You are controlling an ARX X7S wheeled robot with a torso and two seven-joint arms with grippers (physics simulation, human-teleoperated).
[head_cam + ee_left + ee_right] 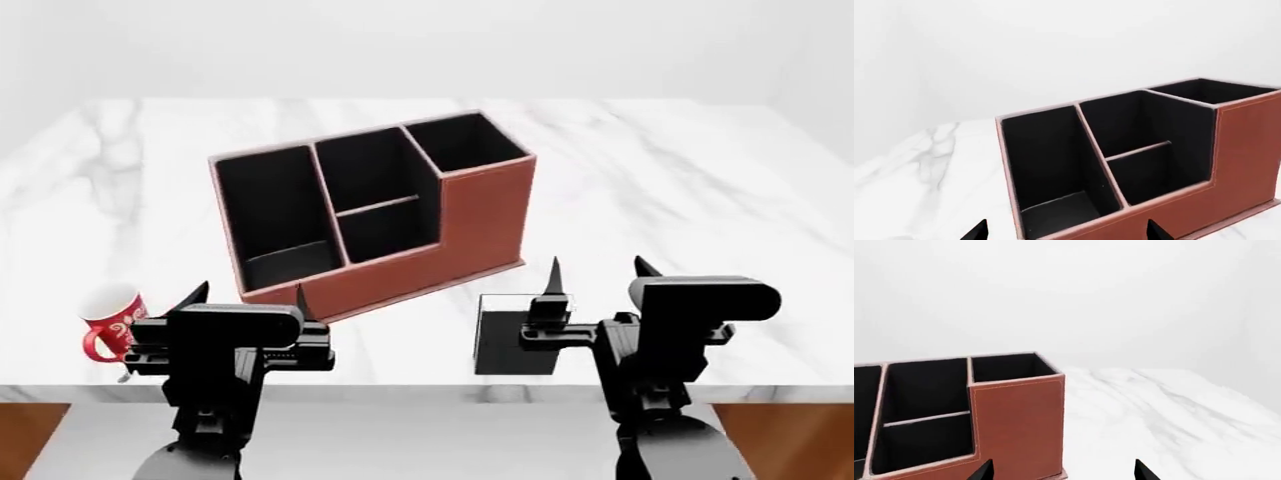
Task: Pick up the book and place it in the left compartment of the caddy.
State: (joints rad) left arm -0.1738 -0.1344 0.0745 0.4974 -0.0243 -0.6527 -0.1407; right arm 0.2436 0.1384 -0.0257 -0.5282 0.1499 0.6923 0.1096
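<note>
Nothing of the task is done yet, as far as we can judge: the book [518, 340] stands upright on the table [694, 180], near the front edge at about 5 o'clock from the caddy [481, 215], just apart from its front corner. The left compartment [274, 215] stands empty, as do the other cells. Grasping, lifting, carrying and lowering are all left to do.

Our right tool [597, 268] hovers at the book's right side, partly over it, with its fingers spread wide and holding nothing. Our left tool [250, 293] hangs in front of the caddy's left end, also wide and empty; in the left wrist view the long slot [1047, 165] lies straight ahead.

For room, the table is bare and broad at 3 o'clock and 12 o'clock of the caddy. A red mug [110, 318] sits at 8 o'clock of it, close to our left arm and to the front edge. The book is also close to that edge, so we judge a downward grasp safer than a push. The slot is narrow and tall-walled, so the book probably must go in on edge, from above.
</note>
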